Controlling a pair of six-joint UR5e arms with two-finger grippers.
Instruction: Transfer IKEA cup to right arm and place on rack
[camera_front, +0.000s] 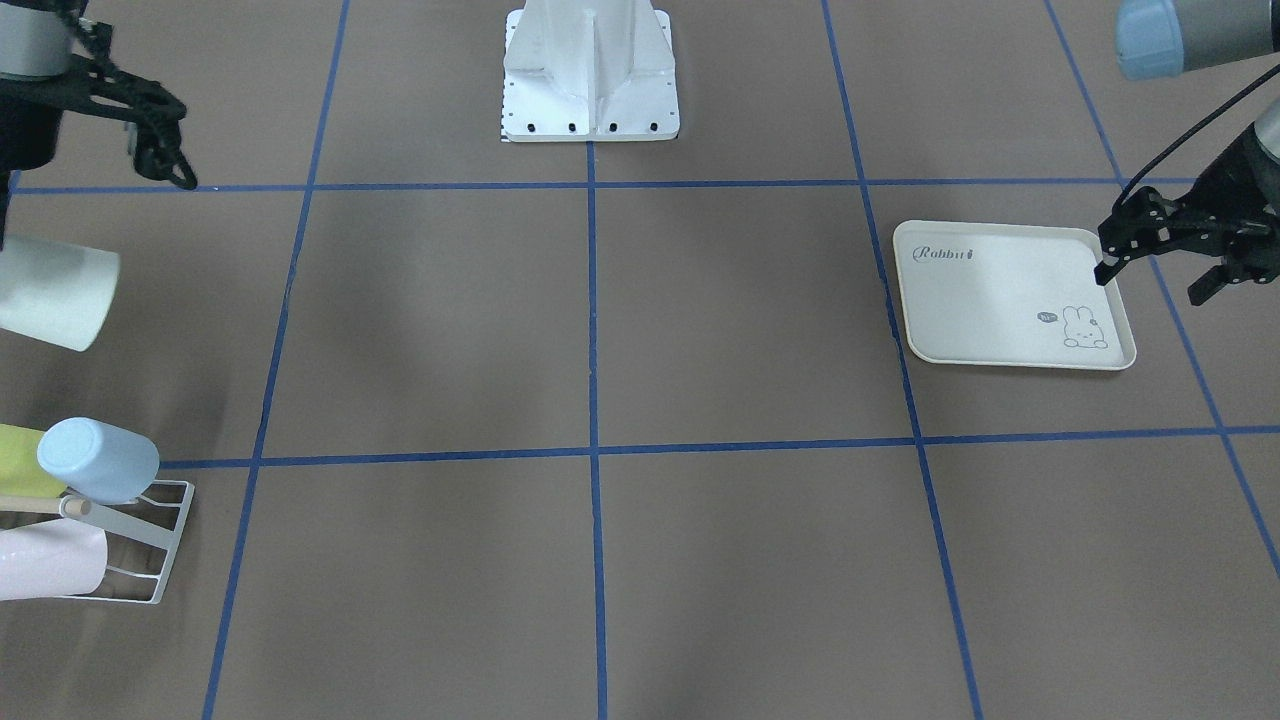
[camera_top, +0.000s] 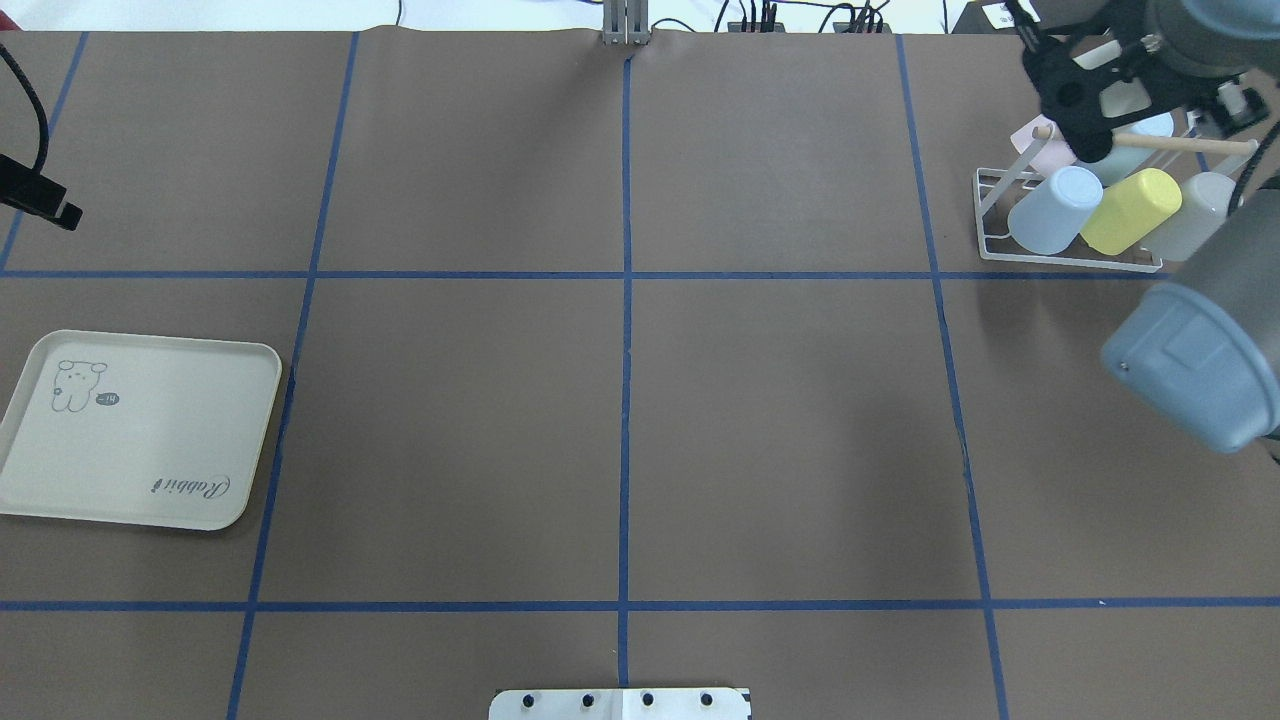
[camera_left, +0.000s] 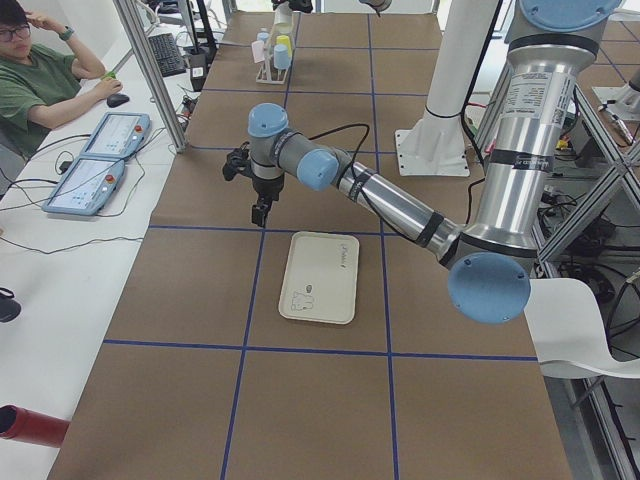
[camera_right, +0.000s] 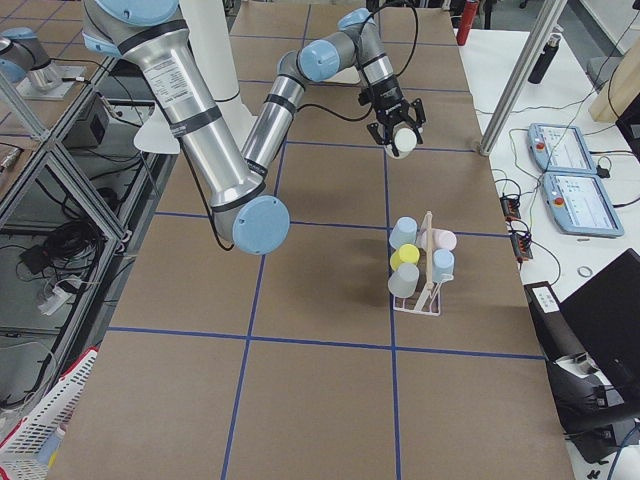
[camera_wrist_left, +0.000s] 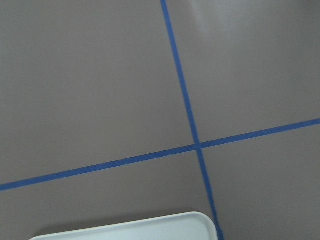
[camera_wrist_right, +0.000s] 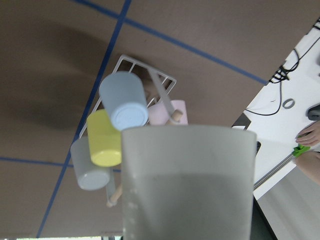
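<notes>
The table (camera_top: 780, 420) is marked in blue squares, with the pick-up side and the drop-off side well apart, which is why the cup has to change arms. The right arm (camera_right: 270, 110) reaches out high near the rack (camera_right: 420, 300), and the left arm (camera_left: 390, 205) hangs back at the far end by the tray (camera_front: 1000, 290). The left gripper (camera_front: 1150, 283) is high above the table beside the tray, jaws apart and holding nothing, so I judge the handover done and this arm parked out of the way. The tray itself carries no cup. The rack has 5 cups tipped on its prongs, among them a blue cup (camera_top: 1055, 208), a yellow cup (camera_top: 1130, 210) and a grey cup (camera_top: 1195, 215), angled as if to drain. The right gripper (camera_right: 396, 125) is clamped on the pale cup (camera_front: 55, 288), which is in the air, near the rack and clear of it. The wrist view looks past the cup's wall down at the rack, a pose that suits lining it up. Which prong is free is not clear, so the approach needs care not to knock the neighbours.
</notes>
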